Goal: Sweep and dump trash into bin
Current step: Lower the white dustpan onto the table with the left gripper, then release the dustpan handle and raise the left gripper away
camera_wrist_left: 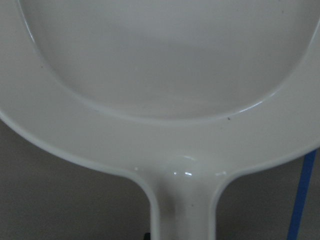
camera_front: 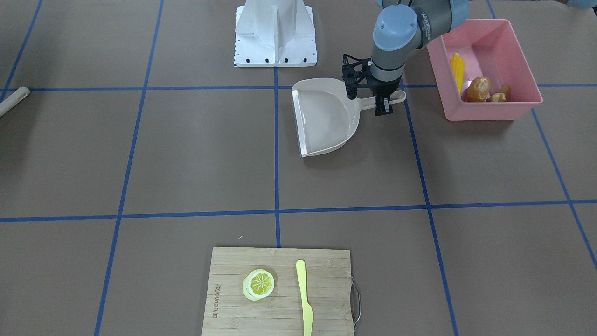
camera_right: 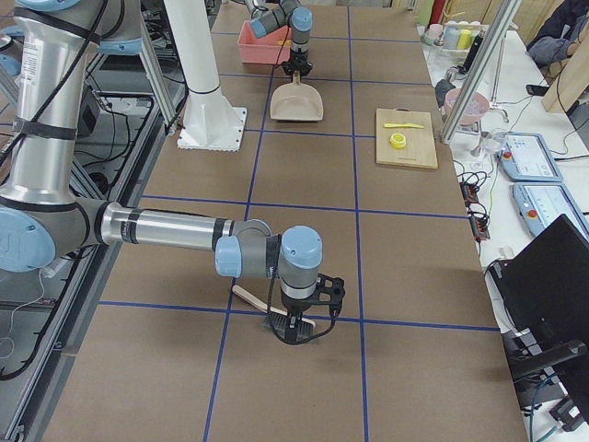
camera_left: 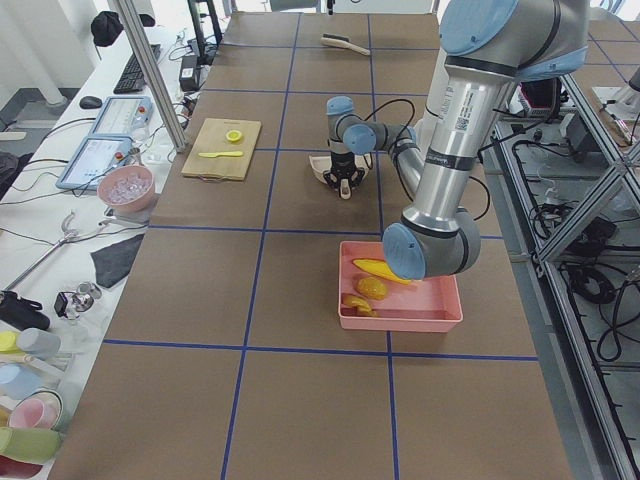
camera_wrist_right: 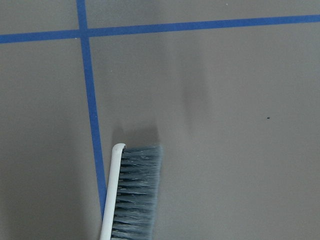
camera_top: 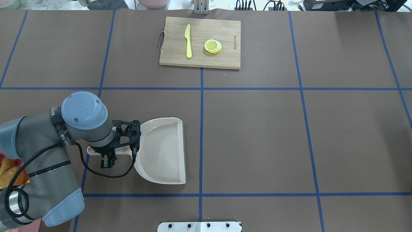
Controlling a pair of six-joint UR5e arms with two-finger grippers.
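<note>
The pink bin stands at the table's left end and holds the trash: a yellow corn cob, an orange-brown potato and a tan ginger root. The beige dustpan is empty and just off the table beside the bin. My left gripper points down over the dustpan's handle and is partly open around it. My right gripper shows only in the exterior right view, low over a grey-bristled brush. It is open.
A wooden cutting board on the far side holds a lemon slice and a pale yellow knife. The white robot base stands at the near edge. The brush handle shows at the table's right end.
</note>
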